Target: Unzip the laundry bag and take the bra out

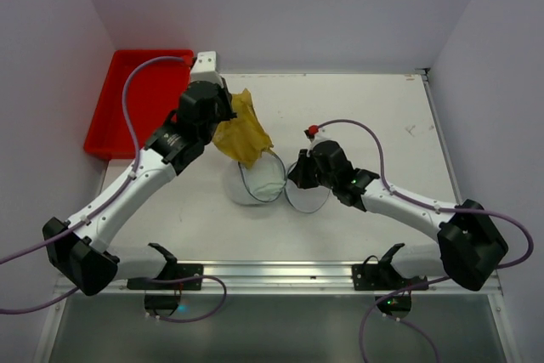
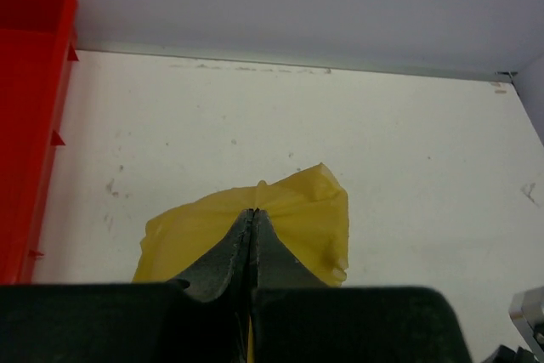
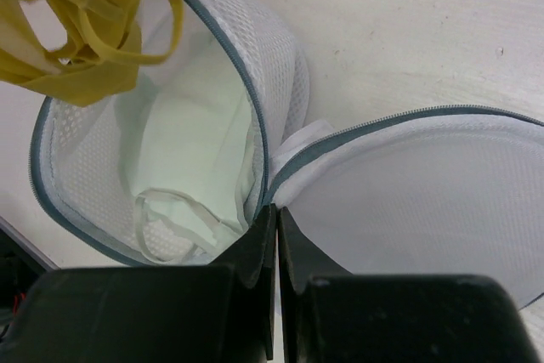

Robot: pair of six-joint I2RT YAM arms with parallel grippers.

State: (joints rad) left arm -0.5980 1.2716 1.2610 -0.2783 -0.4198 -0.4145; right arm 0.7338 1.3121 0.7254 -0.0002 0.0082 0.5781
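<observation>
holding the bra above the laundry bag in clenched left hand (pinching its seam with right hand, as anchor)

— What carries everything?

— A white tabletop, matt, with a few small dark scuffs far to the right of the laundry bag.

— And the bag itself?

— It sits on the tabletop, unzipped and open. Its round lid is tilted up from the surface just right of the bag, joined to it at one spot.

— Anything else?

— A red tray, far back and left of the bag, at the tabletop's edge. Whether it rests fully on the tabletop, I cannot tell.
</observation>
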